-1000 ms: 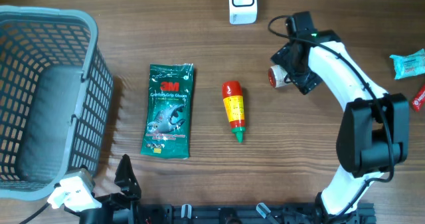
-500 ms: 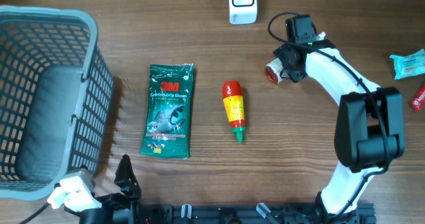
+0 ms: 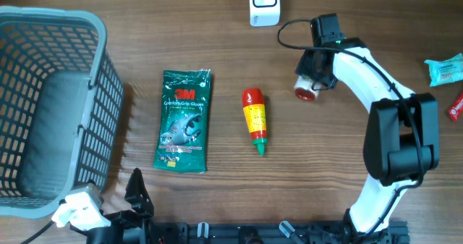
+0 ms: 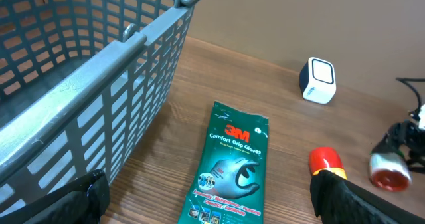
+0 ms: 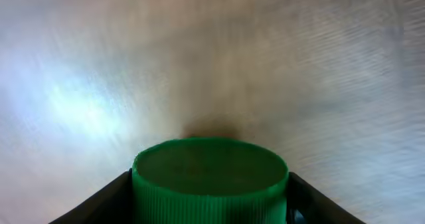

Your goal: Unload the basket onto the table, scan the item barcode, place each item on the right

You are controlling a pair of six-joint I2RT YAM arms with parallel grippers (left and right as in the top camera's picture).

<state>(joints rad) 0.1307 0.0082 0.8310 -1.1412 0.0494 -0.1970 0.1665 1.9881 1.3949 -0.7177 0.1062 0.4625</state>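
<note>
1. The small bottle (image 3: 305,92) is far-right of centre, red end pointing near-left. The right gripper (image 3: 309,83) has its fingers partly closed and clamped on the bottle.
2. The white scanner (image 3: 264,3) stands to its far left, at the table's (image 3: 325,157) far edge.
3. Bare wood opens on the bottle's near side and left, as far as a red-and-yellow sauce tube (image 3: 255,121) at centre.
4. Further left is a green glove packet (image 3: 184,121), then a grey basket (image 3: 101,92) along the left edge.
5. The left gripper (image 4: 212,199), at the near-left corner, gapes wide and holds nothing.
</note>
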